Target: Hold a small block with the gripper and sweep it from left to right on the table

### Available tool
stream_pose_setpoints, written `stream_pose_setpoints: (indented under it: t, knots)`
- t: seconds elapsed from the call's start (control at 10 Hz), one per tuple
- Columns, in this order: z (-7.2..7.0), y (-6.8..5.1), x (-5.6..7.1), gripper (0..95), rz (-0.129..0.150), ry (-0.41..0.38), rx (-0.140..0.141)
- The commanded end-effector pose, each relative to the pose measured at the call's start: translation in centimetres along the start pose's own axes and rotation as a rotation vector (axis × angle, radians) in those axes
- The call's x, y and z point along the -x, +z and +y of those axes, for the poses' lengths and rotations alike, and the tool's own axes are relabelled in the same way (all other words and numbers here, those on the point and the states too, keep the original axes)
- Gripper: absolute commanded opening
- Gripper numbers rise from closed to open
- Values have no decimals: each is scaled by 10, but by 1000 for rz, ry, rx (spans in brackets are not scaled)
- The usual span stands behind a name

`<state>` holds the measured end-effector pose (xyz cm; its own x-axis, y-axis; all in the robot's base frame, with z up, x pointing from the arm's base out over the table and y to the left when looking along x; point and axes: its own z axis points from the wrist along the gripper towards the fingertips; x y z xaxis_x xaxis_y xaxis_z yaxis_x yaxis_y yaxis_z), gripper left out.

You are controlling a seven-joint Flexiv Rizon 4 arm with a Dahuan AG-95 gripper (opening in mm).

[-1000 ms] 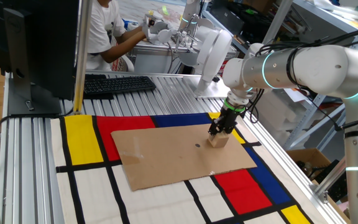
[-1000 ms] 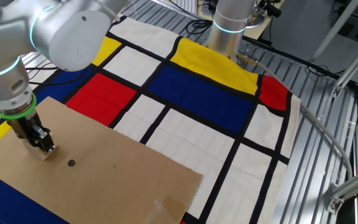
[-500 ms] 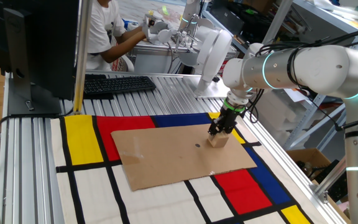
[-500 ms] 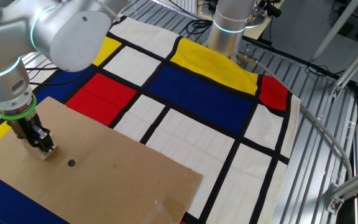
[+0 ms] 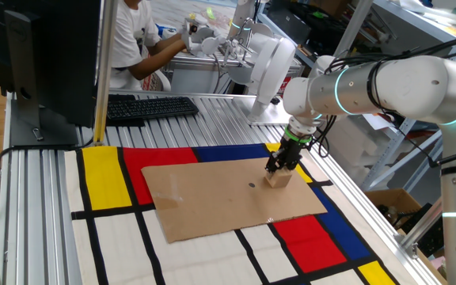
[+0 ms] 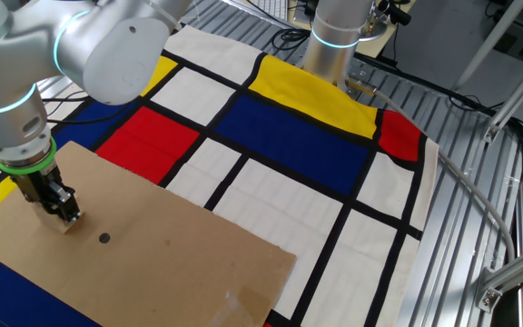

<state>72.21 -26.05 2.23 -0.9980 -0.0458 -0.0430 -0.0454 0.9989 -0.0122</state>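
Clamping the small block (image 5: pixel 277 180), the gripper (image 5: pixel 279 169) points straight down with its 2 fingers closed on the wooden cube, which sits on the cardboard sheet (image 5: pixel 228 198). Block is right of center in one fixed view, near the sheet's right edge; at the left edge (image 6: pixel 63 222) in the other. A small dark dot (image 6: pixel 104 239) marks the cardboard just beside it.

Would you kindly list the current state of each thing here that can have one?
gripper: pointing down, shut on the small block.
small block: held, resting on the cardboard sheet.
cardboard sheet: lying flat on the mat.
mat: spread flat over the table.
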Motion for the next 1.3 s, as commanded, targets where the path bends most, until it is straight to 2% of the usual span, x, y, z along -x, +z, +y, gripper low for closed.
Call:
stream_pose_setpoints:
  t: [0.1, 0.9, 1.3]
  knots:
    - [-2, -2, 0, 0, 2, -4, 3]
    - [-17, -6, 0, 0, -3, -18, -8]
    - [-18, -5, 0, 0, -8, -20, -10]
